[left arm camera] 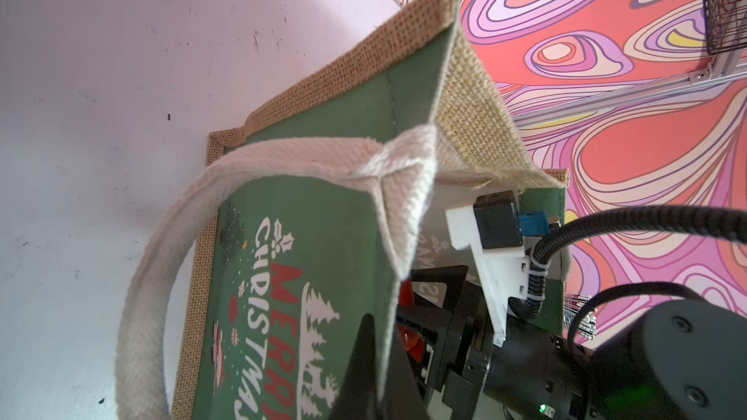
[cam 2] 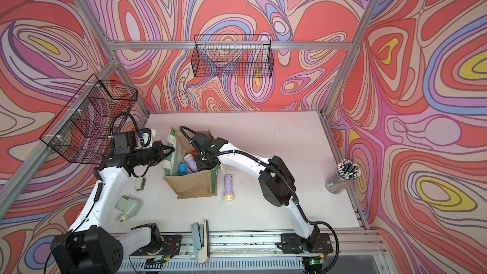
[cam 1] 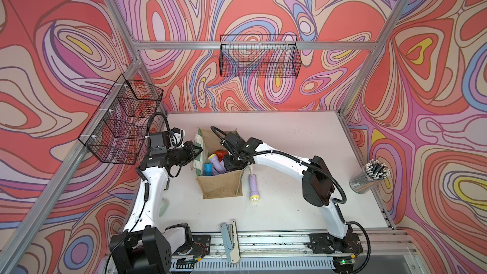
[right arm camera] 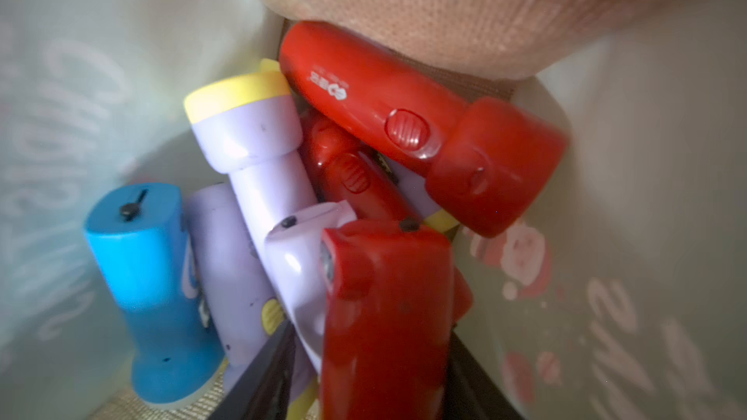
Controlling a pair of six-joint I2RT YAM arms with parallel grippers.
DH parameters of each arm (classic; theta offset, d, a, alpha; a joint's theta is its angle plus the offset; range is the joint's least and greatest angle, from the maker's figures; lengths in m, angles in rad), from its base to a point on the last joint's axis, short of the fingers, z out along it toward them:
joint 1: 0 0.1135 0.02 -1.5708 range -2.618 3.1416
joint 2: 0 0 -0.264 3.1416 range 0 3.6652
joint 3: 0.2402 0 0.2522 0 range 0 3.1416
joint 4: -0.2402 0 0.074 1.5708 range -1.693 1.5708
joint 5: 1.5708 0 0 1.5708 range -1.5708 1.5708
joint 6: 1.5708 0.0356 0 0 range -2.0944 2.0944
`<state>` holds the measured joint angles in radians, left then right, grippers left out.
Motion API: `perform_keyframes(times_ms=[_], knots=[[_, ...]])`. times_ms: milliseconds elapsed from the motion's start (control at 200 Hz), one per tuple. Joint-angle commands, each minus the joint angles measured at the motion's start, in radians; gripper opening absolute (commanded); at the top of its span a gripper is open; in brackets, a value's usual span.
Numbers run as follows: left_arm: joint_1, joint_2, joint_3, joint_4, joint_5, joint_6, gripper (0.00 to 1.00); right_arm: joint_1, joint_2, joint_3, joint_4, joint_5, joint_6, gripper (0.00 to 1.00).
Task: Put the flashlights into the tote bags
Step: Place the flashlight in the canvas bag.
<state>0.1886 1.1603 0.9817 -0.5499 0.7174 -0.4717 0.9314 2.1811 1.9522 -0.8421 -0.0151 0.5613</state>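
Note:
The tote bag (cam 1: 220, 187) (cam 2: 192, 185) stands upright at mid-table, its mouth open. My left gripper (cam 1: 199, 150) (left arm camera: 388, 377) is shut on its left side panel (left arm camera: 323, 236), one finger outside and one inside. My right gripper (cam 1: 229, 166) (right arm camera: 370, 337) reaches down inside the bag, jaws open, with a red flashlight (right arm camera: 384, 317) standing between them; a gap shows beside one finger (right arm camera: 258, 377). Below lie more flashlights: red (right arm camera: 404, 115), lilac with a yellow rim (right arm camera: 250, 131) (cam 1: 214, 160) and blue (right arm camera: 149, 276) (cam 1: 208, 170). One lilac flashlight (cam 1: 253, 184) (cam 2: 228, 187) lies on the table right of the bag.
Black wire baskets hang on the back wall (cam 1: 259, 56) and the left wall (cam 1: 123, 119). A cup of pens (cam 1: 369, 177) stands at the table's right edge. A stapler (cam 1: 232, 241) lies at the front edge, and a pale green plug adapter (cam 2: 129, 206) beside the left arm.

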Motion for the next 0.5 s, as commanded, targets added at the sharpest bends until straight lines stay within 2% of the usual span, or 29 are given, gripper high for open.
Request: perform_keyframes(times_ms=[0, 195, 496], knots=[[-0.002, -0.025, -0.003, -0.003, 0.015, 0.012, 0.0, 0.007, 0.001, 0.036, -0.012, 0.005, -0.013, 0.59], [-0.002, -0.025, -0.003, -0.004, 0.013, 0.012, 0.0, 0.007, -0.023, 0.058, -0.019, 0.037, -0.047, 0.61], [-0.002, -0.028, -0.003, -0.004, 0.01, 0.012, 0.0, 0.007, -0.111, 0.073, -0.008, 0.186, -0.138, 0.66]])
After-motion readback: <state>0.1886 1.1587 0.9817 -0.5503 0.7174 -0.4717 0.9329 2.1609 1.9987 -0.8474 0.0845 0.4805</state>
